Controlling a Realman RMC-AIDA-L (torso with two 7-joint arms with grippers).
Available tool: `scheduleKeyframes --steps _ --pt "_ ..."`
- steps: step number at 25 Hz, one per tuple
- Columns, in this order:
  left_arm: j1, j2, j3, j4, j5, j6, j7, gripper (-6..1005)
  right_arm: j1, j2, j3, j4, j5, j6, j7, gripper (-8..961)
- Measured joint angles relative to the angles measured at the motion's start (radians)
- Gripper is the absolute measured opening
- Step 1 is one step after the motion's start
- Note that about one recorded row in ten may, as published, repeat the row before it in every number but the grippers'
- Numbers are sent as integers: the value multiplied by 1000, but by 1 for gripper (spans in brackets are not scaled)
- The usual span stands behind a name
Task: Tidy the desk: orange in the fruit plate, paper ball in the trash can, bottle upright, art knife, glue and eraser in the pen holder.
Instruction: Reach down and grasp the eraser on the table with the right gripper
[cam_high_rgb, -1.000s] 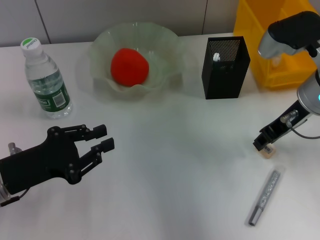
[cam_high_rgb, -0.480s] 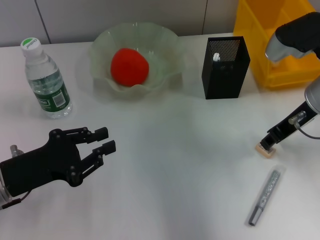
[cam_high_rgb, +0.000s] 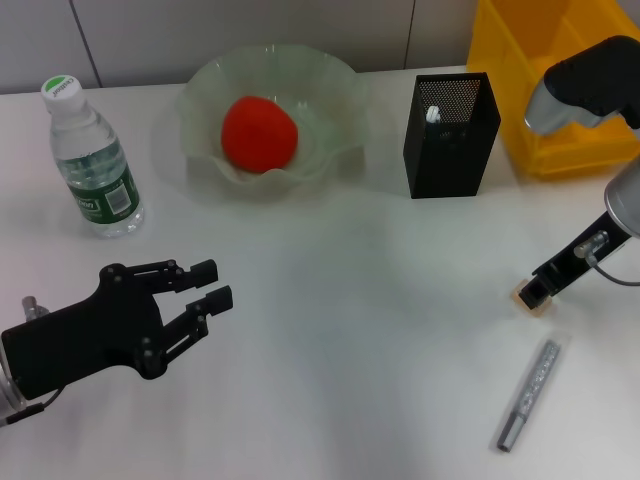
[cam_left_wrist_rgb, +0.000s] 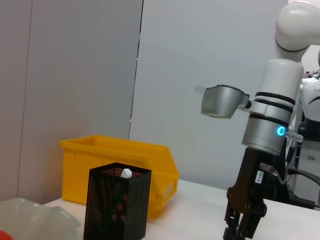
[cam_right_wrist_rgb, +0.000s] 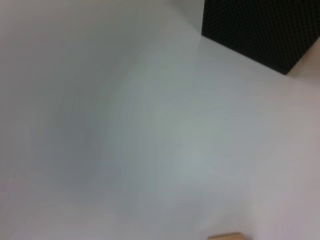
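Right hand (cam_high_rgb: 534, 292) low over the eraser (cam_high_rgb: 527, 299) on the table (cam_high_rgb: 350, 300), grip state indiscernible; an off-centre pinch could flick this tiny block away; left hand (cam_high_rgb: 205, 290) idle, open

White desk (cam_high_rgb: 360, 300), grey panelled wall (cam_left_wrist_rgb: 75, 65) behind.

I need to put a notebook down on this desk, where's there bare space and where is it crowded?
Bare: the table middle, between the left gripper, pen holder and art knife. Crowded: the back row of bottle, fruit plate, pen holder and trash can, and the right gripper at the eraser.
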Motion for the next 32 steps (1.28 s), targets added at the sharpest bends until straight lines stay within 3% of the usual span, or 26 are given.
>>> scheduleKeyframes --steps 32 --pt "2 0 1 -2 0 -1 2 303 17 0 -3 53 -22 28 -17 373"
